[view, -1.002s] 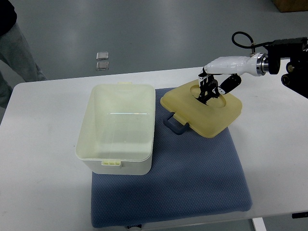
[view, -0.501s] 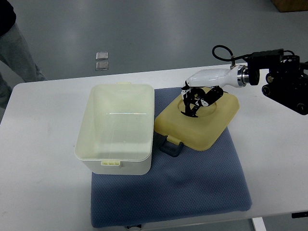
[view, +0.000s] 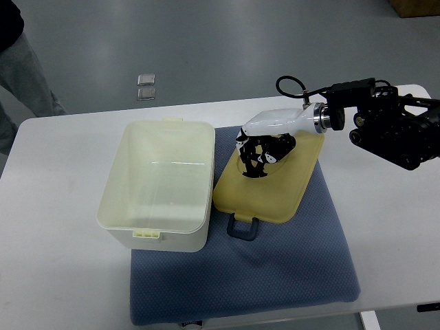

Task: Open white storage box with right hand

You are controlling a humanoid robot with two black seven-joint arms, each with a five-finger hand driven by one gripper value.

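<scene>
The right hand (view: 258, 152) reaches in from the table's right edge and sits on top of the lid (view: 265, 180), its dark fingers (view: 251, 163) curled down into the round recess in the lid's upper face. They appear to be hooked into that recess, so I judge the hand to be gripping the lid, though the contact under the fingertips is hidden. The left hand is not visible.

The lid is already off the box (view: 157, 183). It is still moving with the hand over the blue mat (view: 275, 268), just beside the box's right wall, and its near left corner looks to be touching or nearly touching that wall; I cannot tell which. The lid's long axis runs aslant, from the table's far right down toward the near middle, with its dark handle (view: 242, 228) sticking out at the near end. The box stands open and empty at the left end of the mat, its long axis running from the far edge of the table to the near one.

The lid lies directly beneath the hand, with the box to the hand's left. Opening looks done; what remains, in my judgement, is bringing the lid to rest, letting go and lifting straight up so the lid does not drag against the box.
</scene>
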